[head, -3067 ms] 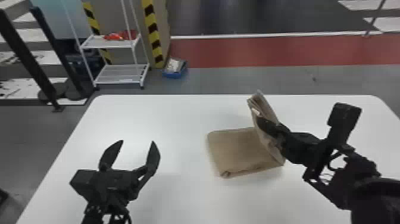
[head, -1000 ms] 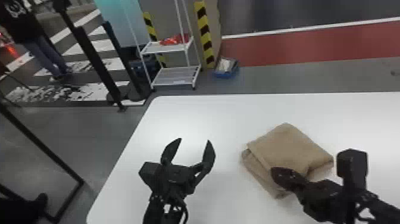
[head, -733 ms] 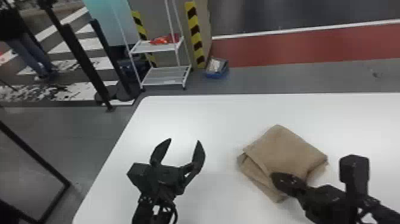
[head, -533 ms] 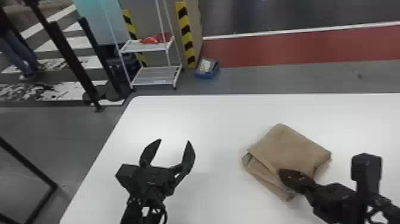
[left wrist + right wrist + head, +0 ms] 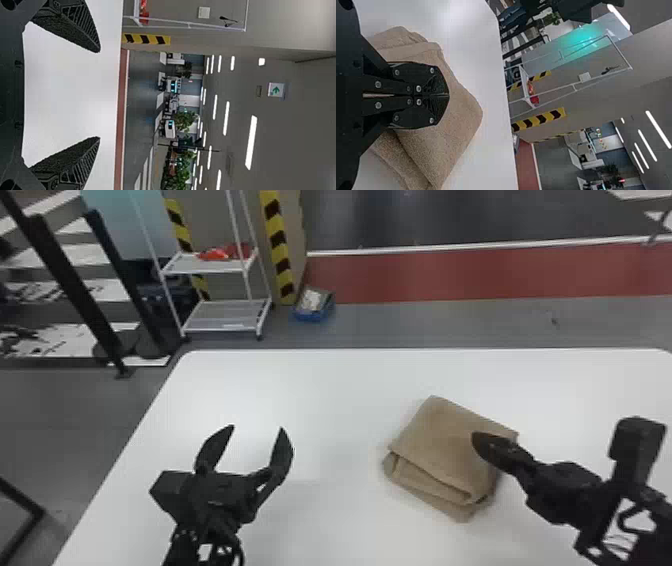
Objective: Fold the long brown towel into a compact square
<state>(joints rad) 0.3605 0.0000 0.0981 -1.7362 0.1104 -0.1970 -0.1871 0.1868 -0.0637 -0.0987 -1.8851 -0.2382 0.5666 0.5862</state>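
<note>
The brown towel (image 5: 445, 445) lies folded into a thick, roughly square stack on the white table, turned at an angle, with layered edges towards the robot. My right gripper (image 5: 476, 440) is over the towel's right part in the head view. In the right wrist view the towel (image 5: 459, 114) spreads behind and around my right gripper (image 5: 449, 95), whose two fingers are pressed together with no cloth visible between them. Left of the towel, my left gripper (image 5: 257, 429) is parked above the table, its fingers wide apart; in the left wrist view the left gripper (image 5: 100, 95) has nothing between its fingers.
The white table (image 5: 320, 390) extends around the towel, its left edge beyond my left gripper. Past the far edge stand a white shelf rack (image 5: 225, 317) and a blue bin (image 5: 314, 307) on the floor. Black posts (image 5: 75, 285) rise at the far left.
The towel flap held raised by my right gripper now lies folded down, and the towel is turned. Lately that gripper has moved farther from the robot across the towel. The head view has swung.
</note>
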